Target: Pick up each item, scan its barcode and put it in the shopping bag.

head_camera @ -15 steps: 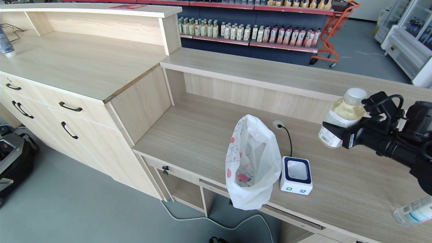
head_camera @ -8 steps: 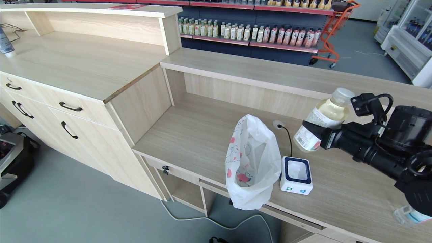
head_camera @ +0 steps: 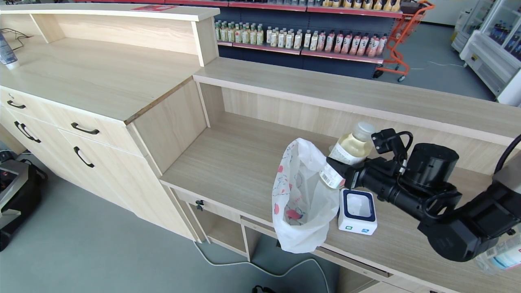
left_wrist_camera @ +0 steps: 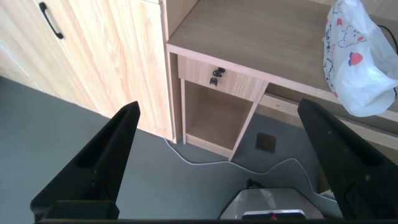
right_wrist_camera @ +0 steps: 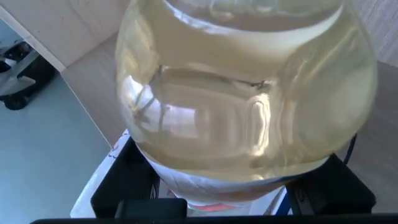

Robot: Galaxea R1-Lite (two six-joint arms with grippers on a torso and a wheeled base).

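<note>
Checkout counter [head_camera: 244,162], shop shelves behind. Right gripper [head_camera: 340,171] clamped on drink bottle [head_camera: 351,148], which is tilted, in air between scanner [head_camera: 357,211] and shopping bag [head_camera: 303,195]. Risk imo: barcode facing away from scanner window, so no read. Or bottle base snags floppy bag rim, drags bag off counter edge.

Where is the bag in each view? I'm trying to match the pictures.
Head view: bag at the front edge of the counter, left of the scanner.
Left wrist view: bag hanging over the counter's edge.
Right wrist view: white, red-printed edge past the bottle, probably the bag.
Shared landmark: the counter.
</note>
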